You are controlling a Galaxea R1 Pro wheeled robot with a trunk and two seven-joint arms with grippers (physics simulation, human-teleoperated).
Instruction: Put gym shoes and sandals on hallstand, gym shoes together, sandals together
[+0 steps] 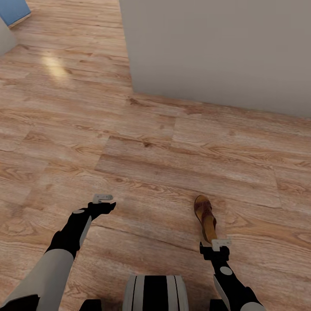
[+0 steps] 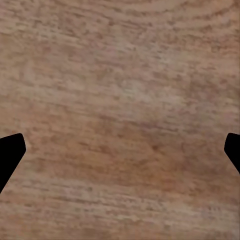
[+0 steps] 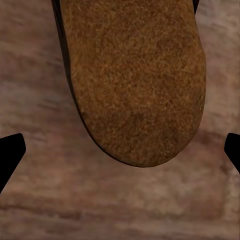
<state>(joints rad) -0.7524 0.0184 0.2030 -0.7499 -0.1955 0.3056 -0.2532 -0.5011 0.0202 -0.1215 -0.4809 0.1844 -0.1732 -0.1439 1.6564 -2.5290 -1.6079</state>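
Directly below right gripper, fingers wide: sandal on corridor floor.

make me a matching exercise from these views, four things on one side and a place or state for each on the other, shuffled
Things:
1. sandal
2. left gripper
3. grey wall
4. blue object

Places or states:
A. at the far left corner of the head view
B. open over bare floor planks, nothing between the fingers
C. lying on the wood floor just ahead of the right gripper
D. rising from the floor at the upper right of the head view

Pairs: 1-C, 2-B, 3-D, 4-A
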